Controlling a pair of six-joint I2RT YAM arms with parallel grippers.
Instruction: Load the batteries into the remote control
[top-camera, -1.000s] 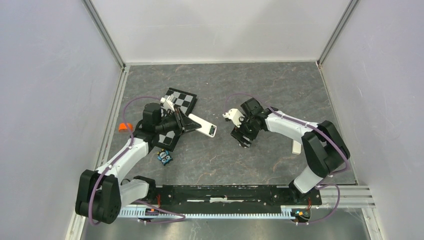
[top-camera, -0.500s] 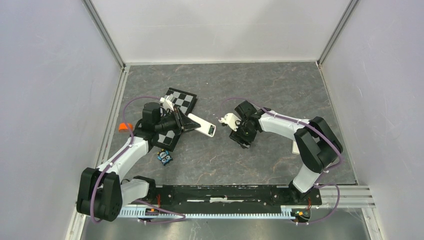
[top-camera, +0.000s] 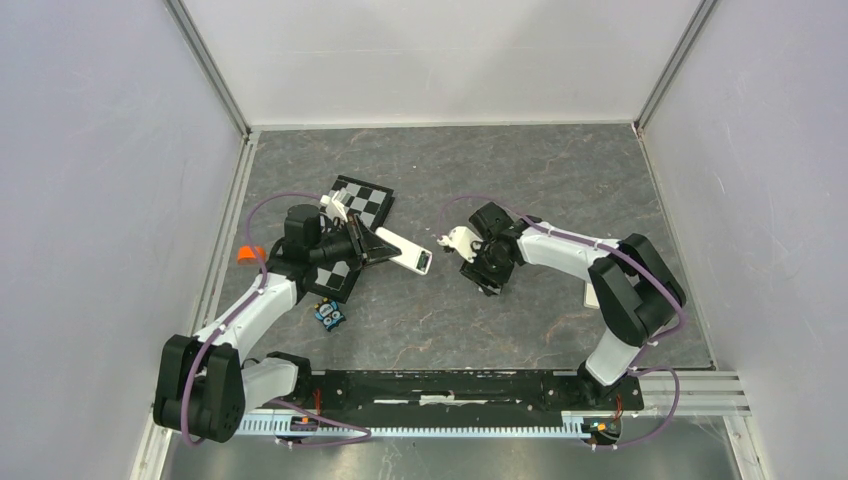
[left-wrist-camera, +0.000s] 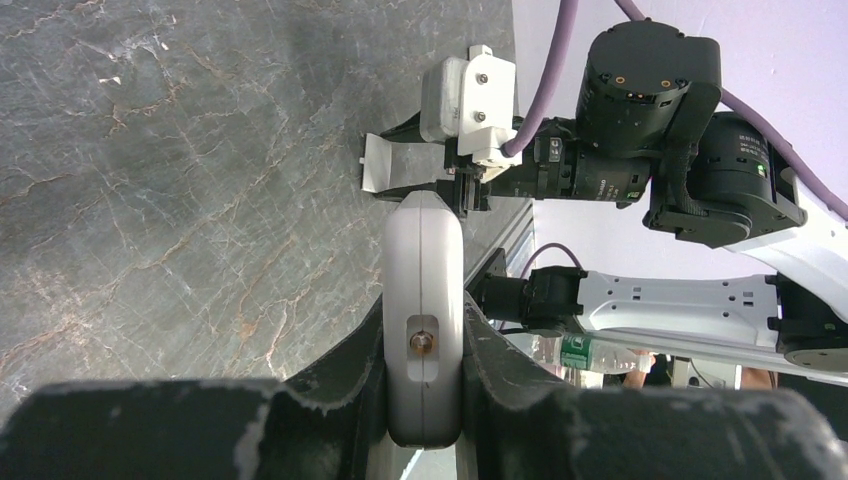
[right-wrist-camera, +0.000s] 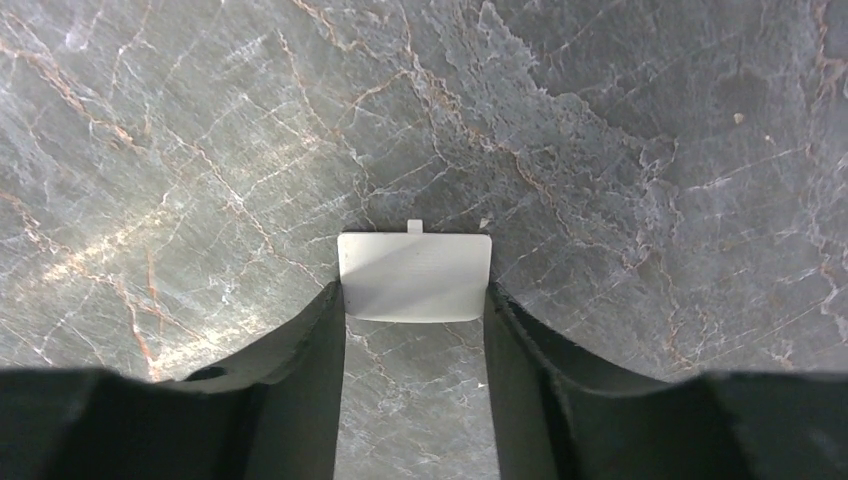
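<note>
Two arms were observed, each carrying one item.

Left gripper (top-camera: 383, 245): its fingers are clamped on one remote control (top-camera: 408, 253). The remote is held flat above the table (top-camera: 560, 180), just beside the one checkered board (top-camera: 362, 200). Its free end, which bears a dark patch, is directed at the right arm. In the left wrist view the remote's narrow side (left-wrist-camera: 424, 260) is seen pressed between both fingers (left-wrist-camera: 345, 365).

Right gripper (top-camera: 482, 272): it is pointed down at the table and closed on one white square piece (right-wrist-camera: 415, 275), whose side edges are met by both fingers (right-wrist-camera: 310, 350). The piece is held low over the stone surface. Contact with the surface cannot be determined. The gripper's own white mount is visible just beyond the remote's free end, apart from it.

Other items noted: one small blue object (top-camera: 329, 314) near the left arm and one orange object (top-camera: 246, 254) at the table's left edge.
</note>
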